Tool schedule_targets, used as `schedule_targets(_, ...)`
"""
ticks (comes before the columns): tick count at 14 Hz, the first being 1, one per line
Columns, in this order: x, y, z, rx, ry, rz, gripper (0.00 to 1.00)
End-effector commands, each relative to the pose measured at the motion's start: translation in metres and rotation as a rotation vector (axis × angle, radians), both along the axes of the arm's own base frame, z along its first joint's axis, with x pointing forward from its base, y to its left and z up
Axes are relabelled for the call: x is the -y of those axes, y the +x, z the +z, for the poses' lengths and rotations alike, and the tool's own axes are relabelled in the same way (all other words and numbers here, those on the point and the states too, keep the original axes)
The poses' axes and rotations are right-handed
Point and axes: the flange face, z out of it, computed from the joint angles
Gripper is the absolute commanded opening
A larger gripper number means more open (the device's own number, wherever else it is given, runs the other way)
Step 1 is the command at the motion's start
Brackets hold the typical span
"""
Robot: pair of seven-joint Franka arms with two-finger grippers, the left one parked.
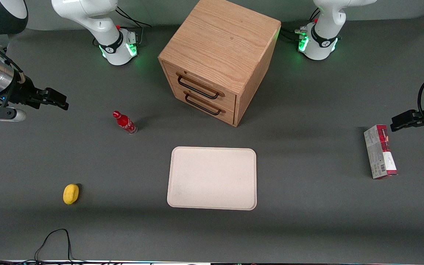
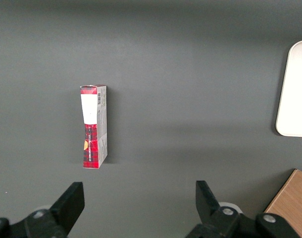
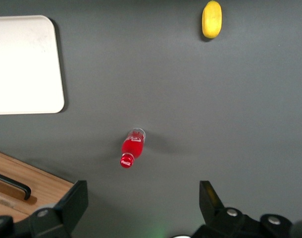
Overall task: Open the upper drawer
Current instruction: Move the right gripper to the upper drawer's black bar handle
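The wooden cube cabinet (image 1: 221,55) stands at the back middle of the table. Its upper drawer (image 1: 197,85) is closed, with a thin black bar handle (image 1: 196,87). The lower drawer (image 1: 201,103) under it is closed too. My right gripper (image 1: 59,100) hangs open and empty above the table at the working arm's end, well away from the cabinet. In the right wrist view the gripper (image 3: 141,201) has wide-spread fingers (image 3: 74,201) with bare table between them, and a corner of the cabinet (image 3: 22,191) with a black handle end shows.
A red bottle (image 1: 124,122) stands between my gripper and the cabinet; it also shows in the right wrist view (image 3: 131,148). A cream tray (image 1: 212,177) lies nearer the front camera than the cabinet. A yellow object (image 1: 70,193) and a red-white box (image 1: 380,151) lie toward opposite ends.
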Motion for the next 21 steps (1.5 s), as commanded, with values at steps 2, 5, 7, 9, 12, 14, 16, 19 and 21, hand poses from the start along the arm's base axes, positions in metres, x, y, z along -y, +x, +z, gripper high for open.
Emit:
schedule_targets(2,0.002,0.003,0.004,-0.002,-0.012,0.02,1.0)
schedule_targets(5,-0.047,0.012,0.0,0.023,0.045,0.074,1.0)
schedule_targets(7,-0.12,0.011,0.009,0.041,0.054,0.202,1.0)
schedule_targets(9,-0.179,0.004,0.004,0.034,0.07,0.329,1.0)
schedule_targets(12,-0.273,-0.033,-0.009,0.009,0.111,0.565,1.0)
schedule_targets(14,-0.328,-0.055,-0.033,-0.034,0.154,0.705,1.0)
schedule_targets(16,-0.354,-0.058,-0.059,-0.063,0.195,0.783,1.0)
schedule_targets(19,-0.364,-0.055,-0.097,-0.127,0.239,0.936,1.0)
schedule_targets(21,-0.368,-0.054,-0.115,-0.16,0.261,0.971,1.0)
